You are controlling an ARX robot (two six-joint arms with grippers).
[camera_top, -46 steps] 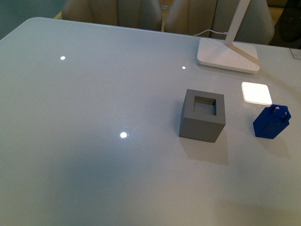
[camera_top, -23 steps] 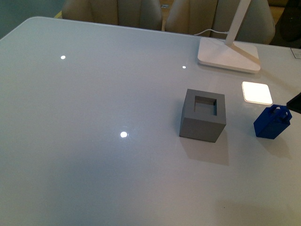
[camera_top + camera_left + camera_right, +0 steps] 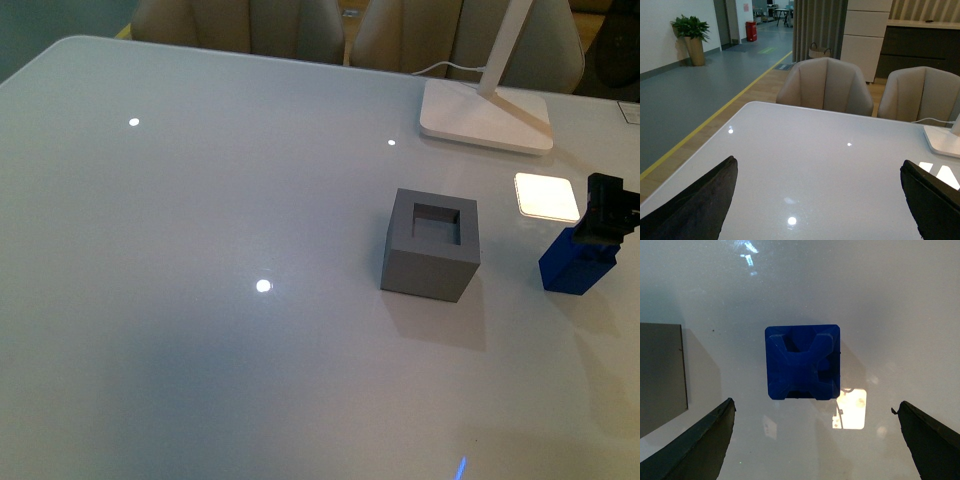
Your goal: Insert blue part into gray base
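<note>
The blue part [image 3: 572, 268] was seen resting on the white surface [image 3: 200, 220], near the gray base [image 3: 430, 245] at its 3 o'clock, apart from it. The right gripper [image 3: 815, 404] was held over the part, its fingers spread wide and nothing gripped. The left gripper [image 3: 818, 162] was likewise spread wide and empty. A white lamp base [image 3: 485, 118] was set at the gray base's 1 o'clock.

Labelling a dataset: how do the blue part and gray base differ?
The blue part is dark blue, the gray base matte gray. The part is smaller than the base. The base's top has a square hole; the part's shows X-shaped ribbing. Both stand on the table.
</note>
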